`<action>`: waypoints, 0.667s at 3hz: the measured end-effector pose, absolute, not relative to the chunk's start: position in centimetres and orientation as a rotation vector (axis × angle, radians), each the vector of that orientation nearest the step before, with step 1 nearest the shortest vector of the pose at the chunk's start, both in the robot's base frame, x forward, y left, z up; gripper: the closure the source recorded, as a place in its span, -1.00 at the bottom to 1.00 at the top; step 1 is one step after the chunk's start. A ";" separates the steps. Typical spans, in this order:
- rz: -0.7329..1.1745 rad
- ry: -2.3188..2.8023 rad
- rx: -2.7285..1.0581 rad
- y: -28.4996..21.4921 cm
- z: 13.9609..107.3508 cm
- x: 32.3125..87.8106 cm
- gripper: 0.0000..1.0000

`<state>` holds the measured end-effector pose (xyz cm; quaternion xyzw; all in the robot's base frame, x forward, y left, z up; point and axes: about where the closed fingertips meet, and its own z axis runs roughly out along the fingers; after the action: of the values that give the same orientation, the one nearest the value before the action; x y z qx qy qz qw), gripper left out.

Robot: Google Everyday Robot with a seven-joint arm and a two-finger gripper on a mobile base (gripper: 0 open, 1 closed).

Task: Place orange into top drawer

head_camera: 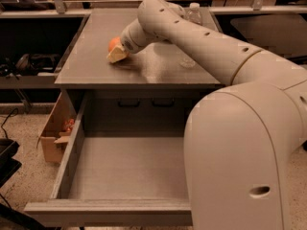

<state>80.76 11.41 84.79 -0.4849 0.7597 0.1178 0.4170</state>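
The orange [113, 44] sits on the flat grey cabinet top [158, 73], towards its left side. My gripper [116, 54] is right at the orange, touching or nearly touching its near side, low over the cabinet top. The top drawer [129, 171] is pulled open below, with a bare grey floor. My arm's large lower link [240, 157] hides the drawer's right part.
A clear plastic bottle [193, 14] stands at the back right of the cabinet top. A cardboard box [53, 134] with small items sits on the floor left of the drawer. Dark shelves with cables are at the far left.
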 end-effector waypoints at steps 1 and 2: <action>0.282 1.860 -1.224 10.6 87.2 80.9 0.28; 0.270 1.796 -1.252 9.2 90.8 79.4 0.75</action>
<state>79.39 9.19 90.85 -0.5065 0.7266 0.1093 0.4511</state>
